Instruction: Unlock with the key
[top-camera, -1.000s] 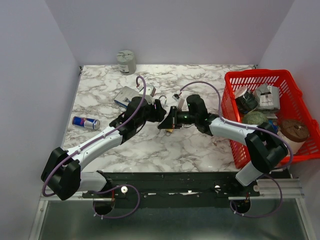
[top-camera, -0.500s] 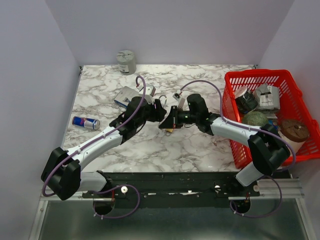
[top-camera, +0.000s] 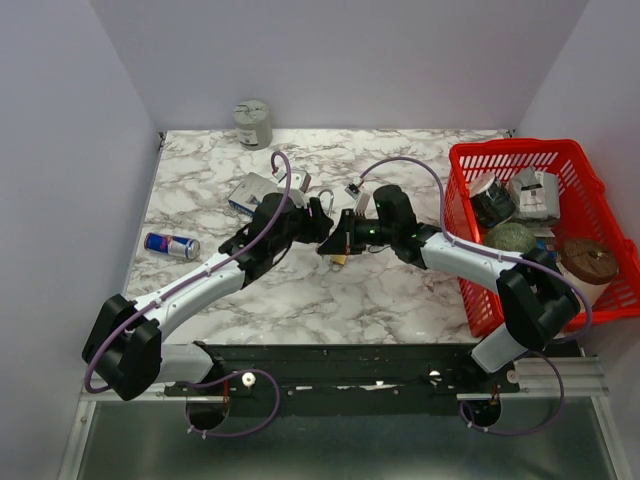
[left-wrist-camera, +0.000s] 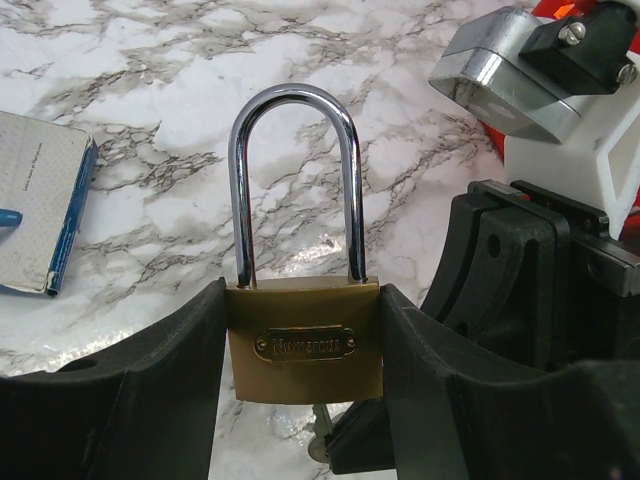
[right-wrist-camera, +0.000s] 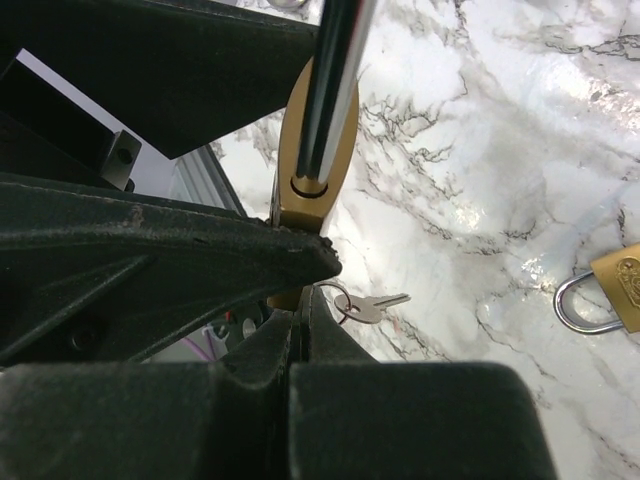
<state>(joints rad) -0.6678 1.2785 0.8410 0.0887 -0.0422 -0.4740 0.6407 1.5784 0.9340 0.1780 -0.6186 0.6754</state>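
The padlock (left-wrist-camera: 305, 345) is off the table, clamped by its brass body in the left gripper (top-camera: 322, 228). The two black fingers (left-wrist-camera: 150, 390) press on its left and right edges, the jaws standing partly apart at the width of the body. In the left wrist view the chrome shackle (left-wrist-camera: 295, 180) points straight up and both its legs sit down in the body. The nameplate faces that camera.

The right gripper (top-camera: 343, 240) meets the lock from the opposite side, over the middle of the marble table (top-camera: 400, 290), its tip at the underside of the brass body. Its jaws are pressed fully together. As far as I can make out they pinch the key (left-wrist-camera: 320, 435), of which only a sliver of silver shows under the lock. I cannot tell whether the blade is in the keyway. A spare key (right-wrist-camera: 372, 305) hangs on a ring just beside those fingertips.

A second padlock (right-wrist-camera: 615, 290) lies flat on the marble, well apart from the held one. A blue and white box (top-camera: 250, 192) sits just behind the left gripper, a drink can (top-camera: 172, 244) lies on its side to the left, a grey tin (top-camera: 253, 123) stands at the back edge, and a red basket (top-camera: 480, 160) holding several items is on the right.
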